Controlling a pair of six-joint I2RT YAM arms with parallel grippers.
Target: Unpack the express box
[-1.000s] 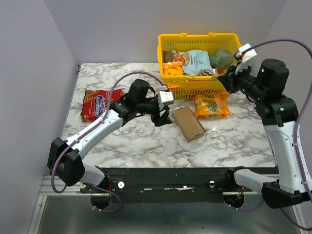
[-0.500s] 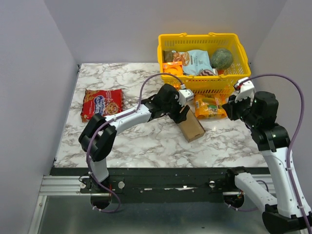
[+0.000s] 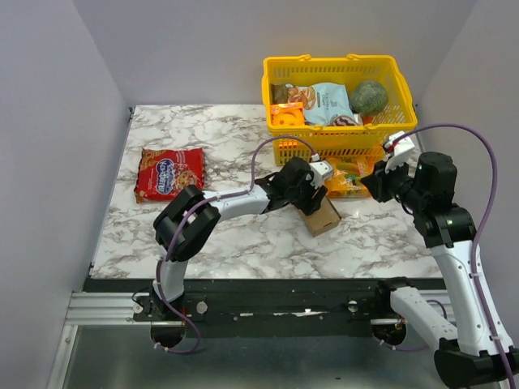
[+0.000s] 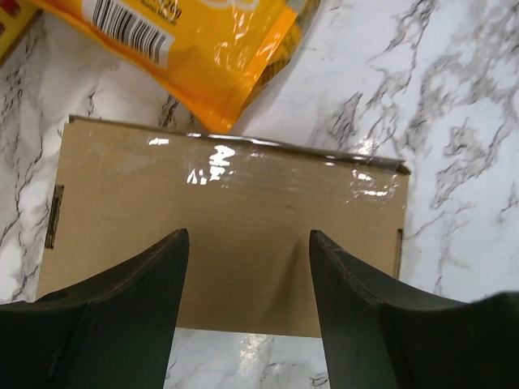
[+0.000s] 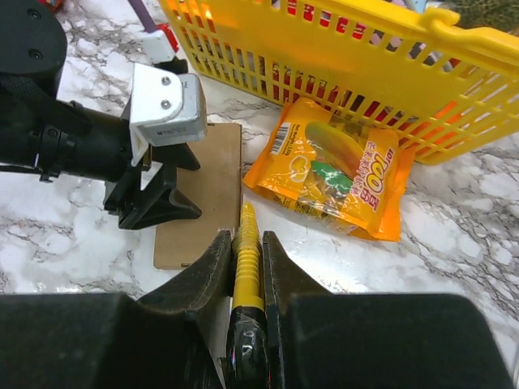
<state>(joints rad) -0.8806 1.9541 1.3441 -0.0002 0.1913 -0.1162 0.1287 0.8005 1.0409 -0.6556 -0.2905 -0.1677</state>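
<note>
While the left gripper (image 3: pixel 310 198) hangs spread wide over it, the express box (image 3: pixel 326 219) lies flat and closed at mid-frame of the top view.

Its cardboard is plain brown with the flaps down, and a strip of clear tape (image 4: pixel 243 150) glints along its upper edge in the left wrist view. That gripper covers the box's upper left end from above, and I cannot tell whether its fingers (image 4: pixel 122 300) touch the lid. An orange snack bag (image 3: pixel 350 180) lies just right of the box, one corner meeting the taped edge, with the yellow basket (image 3: pixel 340 142) just beyond both. At right, the right gripper (image 5: pixel 246 239) is clenched on a slim yellow tool (image 5: pixel 247 267), which is cut off at the bottom edge. A red snack bag (image 3: pixel 169 173) sits well apart at the left of the marble table (image 3: pixel 243 243).
</note>
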